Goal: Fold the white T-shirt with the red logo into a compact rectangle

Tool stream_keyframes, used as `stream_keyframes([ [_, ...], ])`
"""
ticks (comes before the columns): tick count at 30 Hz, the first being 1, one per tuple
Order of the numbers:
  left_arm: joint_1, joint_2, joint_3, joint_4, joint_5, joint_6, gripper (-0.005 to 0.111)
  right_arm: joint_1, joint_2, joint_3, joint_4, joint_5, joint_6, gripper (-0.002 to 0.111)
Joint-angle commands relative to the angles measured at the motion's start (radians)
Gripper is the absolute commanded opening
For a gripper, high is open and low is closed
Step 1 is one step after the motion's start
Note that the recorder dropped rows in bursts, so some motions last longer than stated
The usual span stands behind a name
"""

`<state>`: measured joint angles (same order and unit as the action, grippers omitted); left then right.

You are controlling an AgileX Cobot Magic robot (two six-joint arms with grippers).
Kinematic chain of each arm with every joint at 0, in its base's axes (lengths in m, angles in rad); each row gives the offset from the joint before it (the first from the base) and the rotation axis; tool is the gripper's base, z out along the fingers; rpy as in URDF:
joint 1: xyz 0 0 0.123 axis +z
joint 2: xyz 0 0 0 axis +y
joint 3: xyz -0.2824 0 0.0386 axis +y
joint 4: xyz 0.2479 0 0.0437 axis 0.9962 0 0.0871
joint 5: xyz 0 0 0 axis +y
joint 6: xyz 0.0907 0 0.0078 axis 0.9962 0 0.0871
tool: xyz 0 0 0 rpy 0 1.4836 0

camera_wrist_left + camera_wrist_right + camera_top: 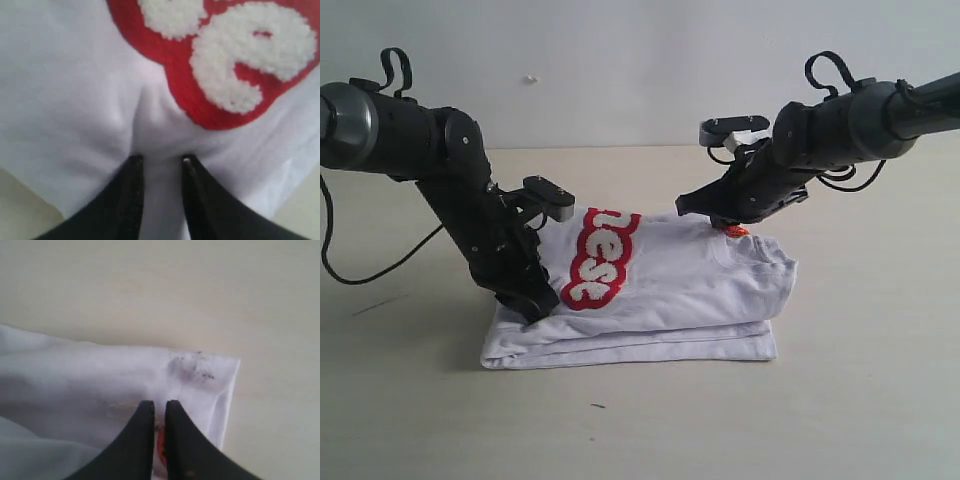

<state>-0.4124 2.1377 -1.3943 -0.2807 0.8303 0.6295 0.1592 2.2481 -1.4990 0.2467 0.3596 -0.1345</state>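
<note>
Folded white cotton T-shirt [660, 290] with fuzzy red logo [602, 260], frame centre.
Left tool [160, 162] pinches its cloth; right tool [159, 407], narrow, hovers over its edge.

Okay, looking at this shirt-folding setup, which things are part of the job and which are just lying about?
Part of the job:
- white cotton T-shirt
- red patch logo with fluffy white letters
- left gripper
- right gripper

Just there:
- beige table
- black cable
</note>
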Motion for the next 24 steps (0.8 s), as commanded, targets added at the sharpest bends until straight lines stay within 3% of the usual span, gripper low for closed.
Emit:
stream_keyframes([
  [1,0.007,0.016,-0.017,0.089,-0.033,-0.043,0.03,-0.004,-0.073,-0.009,0.006,-0.014,-0.003,0.011],
  [5,0.004,0.009,-0.017,0.067,-0.032,-0.036,0.03,-0.004,-0.112,-0.009,0.004,0.02,-0.029,0.011],
  [9,0.004,-0.065,-0.035,-0.048,-0.035,0.047,0.03,-0.008,-0.134,-0.009,0.006,0.234,-0.135,0.014],
  [11,0.004,-0.122,-0.042,-0.095,-0.035,0.047,0.03,-0.02,-0.123,-0.009,0.015,0.274,-0.131,0.031],
  [12,0.004,-0.149,-0.042,-0.099,-0.032,0.05,0.03,-0.02,-0.117,-0.009,0.024,0.296,-0.131,0.045],
  [14,0.004,-0.18,-0.042,-0.099,-0.028,0.05,0.03,-0.02,-0.107,-0.009,0.04,0.333,-0.142,0.055],
  [24,0.004,-0.208,-0.036,-0.134,-0.006,0.05,0.03,-0.016,0.007,-0.011,0.134,0.303,-0.267,0.052],
])
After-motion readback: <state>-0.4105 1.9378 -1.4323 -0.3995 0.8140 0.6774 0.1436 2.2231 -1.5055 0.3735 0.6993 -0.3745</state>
